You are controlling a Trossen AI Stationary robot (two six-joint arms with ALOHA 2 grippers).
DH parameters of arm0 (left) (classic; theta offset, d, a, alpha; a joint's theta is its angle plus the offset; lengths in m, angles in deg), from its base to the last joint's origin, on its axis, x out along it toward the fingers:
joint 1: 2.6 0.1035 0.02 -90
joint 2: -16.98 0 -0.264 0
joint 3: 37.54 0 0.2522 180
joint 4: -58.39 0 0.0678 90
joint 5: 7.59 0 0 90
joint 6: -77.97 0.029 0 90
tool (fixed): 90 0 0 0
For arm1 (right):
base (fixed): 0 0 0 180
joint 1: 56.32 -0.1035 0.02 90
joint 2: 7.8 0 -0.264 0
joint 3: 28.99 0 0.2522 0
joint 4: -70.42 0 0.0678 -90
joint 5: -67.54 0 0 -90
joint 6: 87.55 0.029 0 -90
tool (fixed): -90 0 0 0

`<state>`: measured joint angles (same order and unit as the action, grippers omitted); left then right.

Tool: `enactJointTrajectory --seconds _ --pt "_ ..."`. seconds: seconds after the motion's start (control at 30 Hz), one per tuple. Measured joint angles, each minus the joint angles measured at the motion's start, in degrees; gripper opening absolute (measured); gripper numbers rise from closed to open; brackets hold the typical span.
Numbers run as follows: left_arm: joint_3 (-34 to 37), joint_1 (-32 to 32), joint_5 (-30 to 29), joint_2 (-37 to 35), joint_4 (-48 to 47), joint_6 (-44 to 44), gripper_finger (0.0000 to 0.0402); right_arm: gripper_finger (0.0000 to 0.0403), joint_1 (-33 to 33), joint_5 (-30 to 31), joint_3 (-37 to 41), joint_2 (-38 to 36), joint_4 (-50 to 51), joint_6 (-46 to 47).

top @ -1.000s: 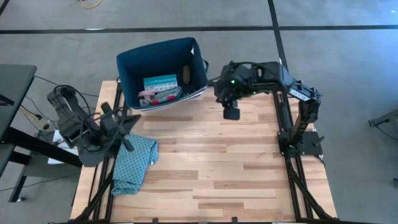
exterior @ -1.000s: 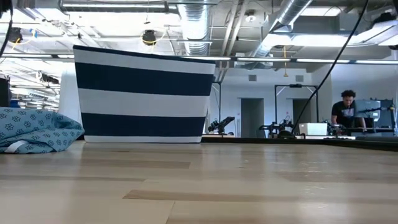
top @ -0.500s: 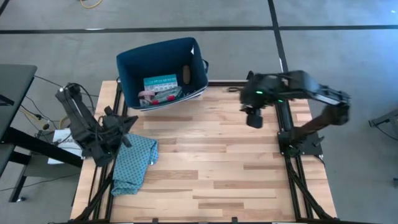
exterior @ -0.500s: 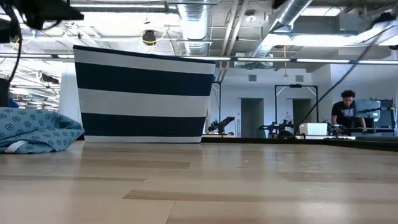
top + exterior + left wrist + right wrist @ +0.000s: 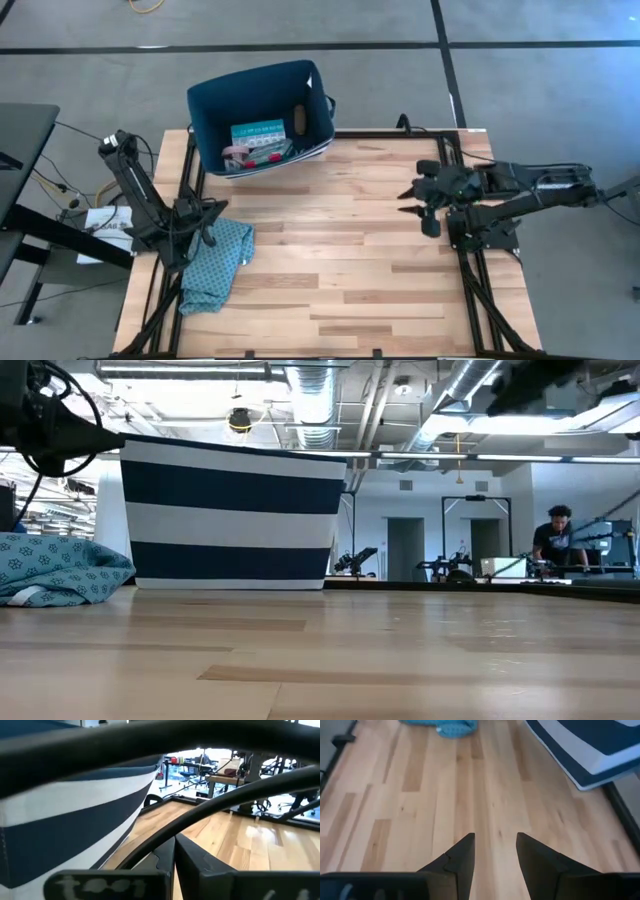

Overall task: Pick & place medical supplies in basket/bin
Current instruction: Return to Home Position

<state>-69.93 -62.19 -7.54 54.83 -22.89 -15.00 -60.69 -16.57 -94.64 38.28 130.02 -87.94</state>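
Observation:
The navy bin [image 5: 205, 120] with a white-striped outer wall [image 5: 230, 520] stands at the table's far left. Inside lie a teal-and-white flat box [image 5: 258, 135], a pink roll [image 5: 235, 152] and a brown block [image 5: 299, 118]; other supplies are hidden or too small to tell. My left gripper [image 5: 208, 222] is shut [image 5: 174, 855] and empty, by the table's left edge, near side of the bin. My right gripper [image 5: 408, 197] is open [image 5: 495, 842] and empty, above the bare wood by the right edge, pointing left.
A teal patterned cloth [image 5: 215, 265] lies bunched on the table's left side, just below my left gripper, and also shows in the low view [image 5: 60, 565]. The table's middle and near part is bare wood [image 5: 340, 270]. A person [image 5: 555, 535] stands far off in the room.
My right gripper has drawn away from the bin's right side, swinging toward the table's right edge and somewhat nearer, with its arm folding out to the right. My left arm has pulled in and its gripper has shifted slightly toward the near side, over the cloth's far end.

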Motion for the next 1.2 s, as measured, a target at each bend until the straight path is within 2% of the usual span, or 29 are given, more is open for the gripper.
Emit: enactJointTrajectory --seconds 0.2,0.4,0.53,0.63,0.9,1.07,1.2 --pt "1.53 -0.61 -0.13 0.00 0.00 1.42 0.0000 0.0140 -2.73 -0.09 16.40 -9.92 -14.93 0.45" --pt "2.22 -0.61 -0.13 0.00 -0.42 1.23 0.0000 0.0141 -3.38 -0.01 27.41 -16.45 -24.94 -0.01" --pt "2.22 -0.60 -0.11 0.00 -0.45 1.14 0.0000 0.0143 -3.38 -0.02 32.66 -22.08 -32.03 0.57" --pt "2.19 -0.59 -0.11 0.00 -0.36 0.34 0.0000 0.0146 -3.04 0.60 35.86 -25.70 -33.65 0.87" --pt "-0.25 -0.34 -0.09 0.00 0.53 -1.95 0.0000 0.0146 -1.74 1.66 41.00 -29.98 -41.51 3.14" --pt "-6.66 -0.12 -0.13 0.00 0.70 5.07 0.0000 0.0143 -1.74 1.66 43.39 -29.98 -42.04 4.58" --pt "-11.20 -2.87 -0.30 0.00 4.34 17.45 0.0000 0.0145 -1.74 1.65 44.73 -30.02 -42.69 4.93"
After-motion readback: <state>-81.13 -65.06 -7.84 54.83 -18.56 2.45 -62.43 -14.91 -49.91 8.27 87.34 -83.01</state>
